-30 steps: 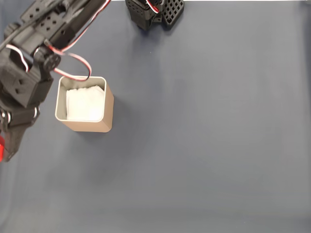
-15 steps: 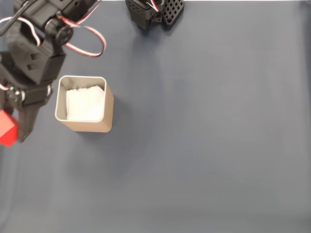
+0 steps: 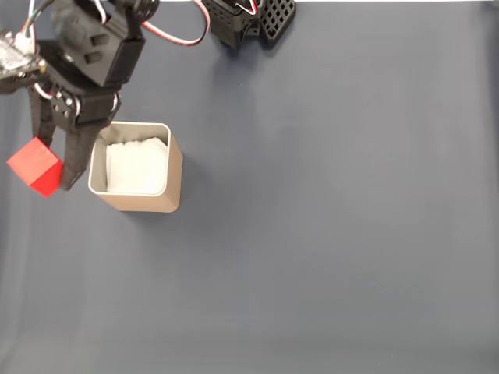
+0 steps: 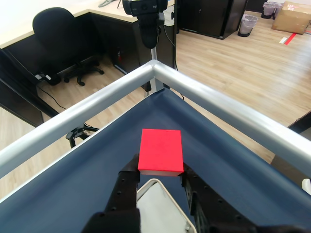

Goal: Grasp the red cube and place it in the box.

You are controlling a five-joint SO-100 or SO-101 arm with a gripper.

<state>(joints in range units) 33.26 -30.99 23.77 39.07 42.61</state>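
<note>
I am holding the red cube (image 3: 35, 166) up in the air, off the dark blue table (image 3: 327, 234). In the fixed view the cube is hanging at about 9 o'clock from the box (image 3: 136, 168), just beside its left wall and not over the opening. In the wrist view the red cube (image 4: 161, 151) is sitting right at the tips of my fingers (image 4: 127, 180), and a pale corner of the box (image 4: 160, 206) is peeking out just below it.

I think the job now is carrying the cube over the box. To do this well, I should be moving toward 3 o'clock in the fixed view until the cube is hanging over the white lining (image 3: 137, 166) in the middle. I should be staying high enough that the cube is not bumping the rim. I should only let go when the whole cube is over the opening, because the box looks only a little roomy around it.

My gripper (image 3: 51, 167) is closed part way, just as wide as the cube, with one finger pressing on each side. It is touching nothing else. The grip is near the cube's lower edge in the wrist view, so I am thinking slow, smooth moving is safest, or the cube could be slipping out.
</note>
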